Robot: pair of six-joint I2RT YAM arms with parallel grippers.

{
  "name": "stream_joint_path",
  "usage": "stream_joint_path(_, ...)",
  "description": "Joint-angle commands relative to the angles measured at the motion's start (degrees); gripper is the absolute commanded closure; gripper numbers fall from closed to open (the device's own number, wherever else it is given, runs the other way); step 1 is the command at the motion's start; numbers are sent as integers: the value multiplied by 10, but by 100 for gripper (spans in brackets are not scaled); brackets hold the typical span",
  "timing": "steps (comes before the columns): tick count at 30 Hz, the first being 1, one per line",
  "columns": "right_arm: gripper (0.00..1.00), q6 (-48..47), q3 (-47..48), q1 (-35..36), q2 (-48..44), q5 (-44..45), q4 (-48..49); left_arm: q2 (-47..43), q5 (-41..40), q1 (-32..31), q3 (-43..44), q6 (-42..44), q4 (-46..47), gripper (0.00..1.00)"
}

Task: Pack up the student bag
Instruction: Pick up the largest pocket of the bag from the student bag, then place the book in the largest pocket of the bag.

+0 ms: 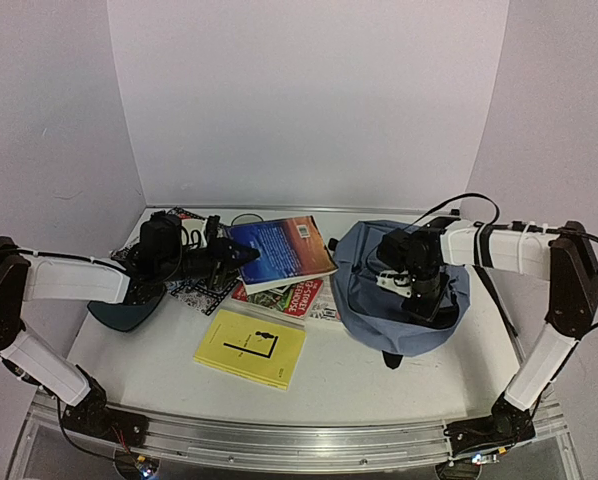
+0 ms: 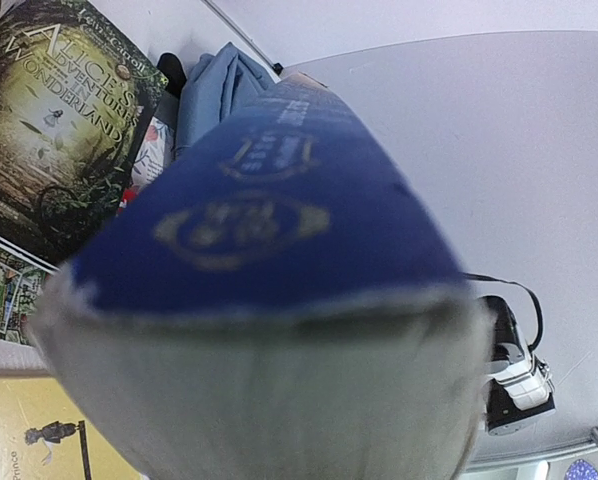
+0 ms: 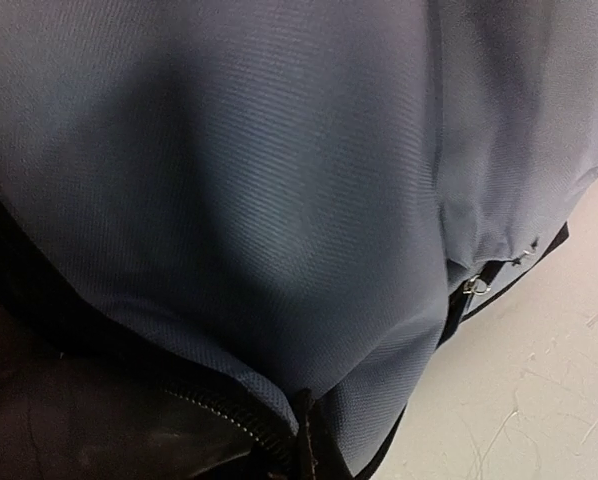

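Note:
The student bag (image 1: 364,285) lies crumpled at the right of the table, a blue-grey fabric backpack. My right gripper (image 1: 426,290) is pressed down into its top. In the right wrist view the bag's fabric (image 3: 279,180) fills the frame, with a dark zipper (image 3: 229,420) at the lower left, and my fingers are hidden. My left gripper (image 1: 226,258) is shut on the left edge of a blue book (image 1: 279,250) and holds it raised and tilted, left of the bag. In the left wrist view the blue book (image 2: 269,200) takes up the middle of the frame, page edges nearest.
A yellow book (image 1: 251,347) lies at the front centre. An Alice in Wonderland book (image 2: 59,120) and other printed covers (image 1: 304,298) lie under the raised book. A dark teal tray (image 1: 129,312) sits at the left under my left arm. A black cable (image 1: 459,205) runs behind the bag.

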Motion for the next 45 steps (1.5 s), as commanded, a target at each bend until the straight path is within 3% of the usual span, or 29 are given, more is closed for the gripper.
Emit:
stream_joint_path(1,100,53,60,-3,-60,-19,1,-29,32,3,67,17,110,100)
stream_joint_path(9,100,248,126,-3,-125,27,30,-27,54,3,79,16,107,100)
stream_joint_path(23,100,534,147,-2,-203,91,103,-41,118,1,81,-5,100,100)
stream_joint_path(28,100,557,168,-2,-195,93,126,-27,144,-6,79,-18,96,100)
stream_joint_path(35,100,542,165,5,-191,11,188,78,184,-72,154,-39,94,100)
stream_joint_path(45,100,545,135,44,-224,-38,240,170,183,-90,227,-69,90,100)
